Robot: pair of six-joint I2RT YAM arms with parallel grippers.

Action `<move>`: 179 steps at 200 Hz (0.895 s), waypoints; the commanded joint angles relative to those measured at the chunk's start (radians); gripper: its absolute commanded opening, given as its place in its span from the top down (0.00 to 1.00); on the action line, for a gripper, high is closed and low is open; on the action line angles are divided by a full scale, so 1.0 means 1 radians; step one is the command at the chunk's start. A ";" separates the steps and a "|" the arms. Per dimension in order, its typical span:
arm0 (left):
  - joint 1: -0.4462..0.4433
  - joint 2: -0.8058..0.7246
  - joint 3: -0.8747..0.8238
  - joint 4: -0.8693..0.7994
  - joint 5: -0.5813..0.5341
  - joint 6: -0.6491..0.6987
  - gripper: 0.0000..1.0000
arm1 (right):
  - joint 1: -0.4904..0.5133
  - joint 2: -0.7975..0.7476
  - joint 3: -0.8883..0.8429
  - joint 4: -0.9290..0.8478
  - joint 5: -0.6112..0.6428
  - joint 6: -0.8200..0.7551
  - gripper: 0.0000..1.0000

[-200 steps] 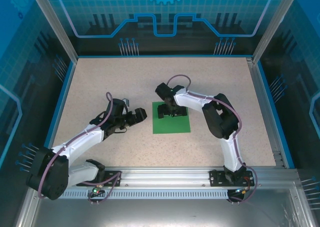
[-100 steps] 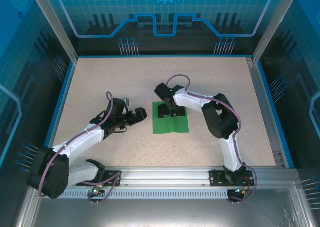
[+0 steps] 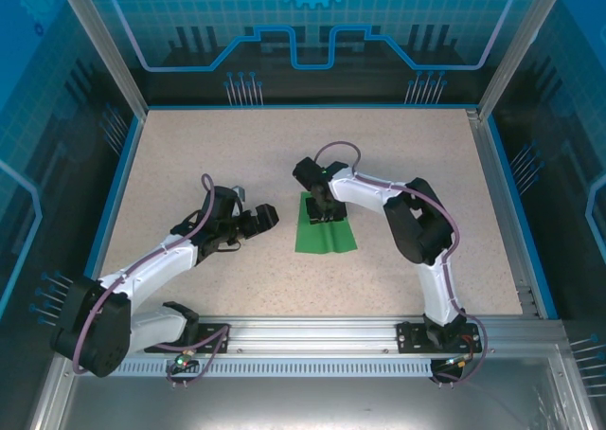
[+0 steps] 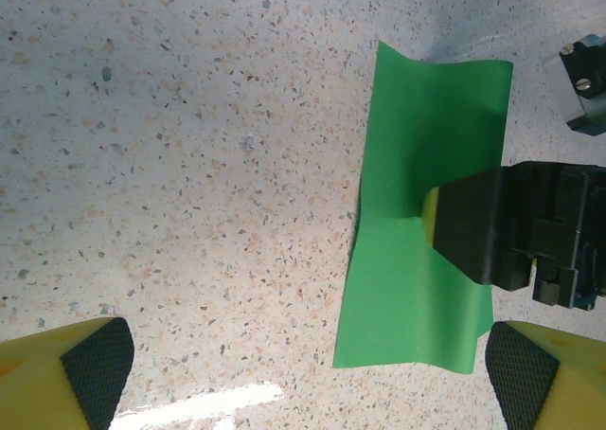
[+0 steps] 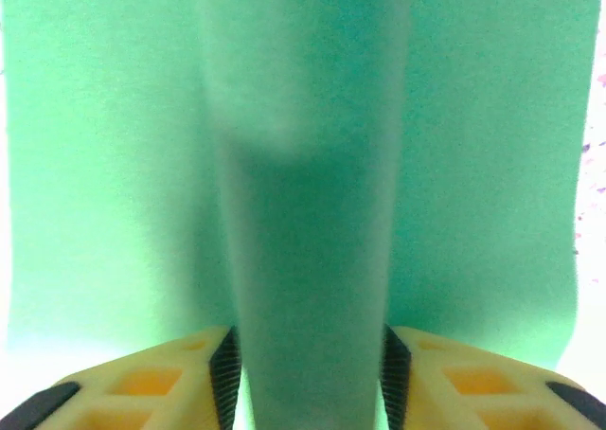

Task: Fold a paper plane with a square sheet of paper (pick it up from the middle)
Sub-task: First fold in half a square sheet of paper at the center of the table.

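Paper [image 3: 327, 239] is pinched at its middle by the right gripper [image 3: 322, 213]. The left gripper [image 3: 266, 219], spread, is set near its left edge.

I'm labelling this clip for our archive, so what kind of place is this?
Probably a robotics lab test cell: a speckled table fenced by an aluminium frame and blue printed panels, with a left arm and right arm bolted at its near edge.
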State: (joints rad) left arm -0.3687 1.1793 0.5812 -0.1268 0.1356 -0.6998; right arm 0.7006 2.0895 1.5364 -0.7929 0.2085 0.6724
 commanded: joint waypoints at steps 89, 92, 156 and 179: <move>0.087 0.046 0.064 0.117 0.265 -0.070 0.01 | -0.203 -0.370 -0.438 0.758 -0.838 0.254 0.61; 0.090 0.052 0.065 0.132 0.282 -0.075 0.01 | -0.207 -0.366 -0.442 0.779 -0.856 0.266 0.61; 0.108 0.239 0.132 0.186 0.453 -0.096 0.05 | -0.244 -0.212 -0.520 0.980 -0.954 0.355 0.60; 0.100 0.318 0.145 0.198 0.485 -0.104 0.08 | -0.248 -0.185 -0.512 0.895 -0.920 0.299 0.59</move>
State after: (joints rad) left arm -0.2665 1.4296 0.6964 0.0532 0.5392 -0.7876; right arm 0.4725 1.8748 1.0302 0.1272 -0.6903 0.9955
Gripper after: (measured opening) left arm 0.942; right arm 0.412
